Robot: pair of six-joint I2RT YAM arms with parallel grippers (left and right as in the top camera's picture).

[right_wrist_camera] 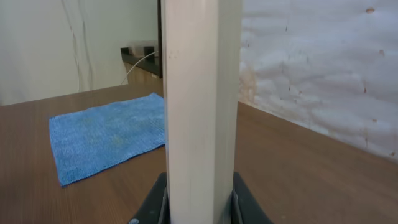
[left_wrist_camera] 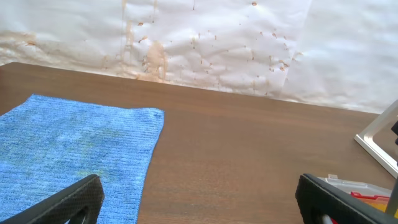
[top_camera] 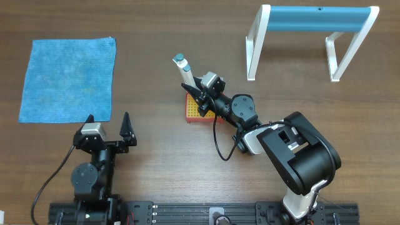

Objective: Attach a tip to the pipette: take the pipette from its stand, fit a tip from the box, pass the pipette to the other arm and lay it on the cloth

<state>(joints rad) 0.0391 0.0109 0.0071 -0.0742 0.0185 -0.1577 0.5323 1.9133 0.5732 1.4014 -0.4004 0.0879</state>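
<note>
My right gripper (top_camera: 195, 94) is shut on the white pipette (top_camera: 185, 70), which stands nearly upright over the red and yellow tip box (top_camera: 195, 112) at the table's middle. The pipette's blue-grey cap points away from the arms. In the right wrist view the pipette's white body (right_wrist_camera: 199, 106) rises between the dark fingers (right_wrist_camera: 155, 199). The blue cloth (top_camera: 67, 79) lies flat at the far left and also shows as the cloth (left_wrist_camera: 68, 155) (right_wrist_camera: 109, 137). My left gripper (top_camera: 107, 125) rests open near its base, just in front of the cloth, holding nothing. The tip box corner (left_wrist_camera: 364, 190) shows beside one left finger.
The white-legged stand with a blue top bar (top_camera: 312, 34) is at the far right. A black cable (top_camera: 219, 140) loops on the table beside the right arm. Bare brown tabletop lies between the cloth and the tip box.
</note>
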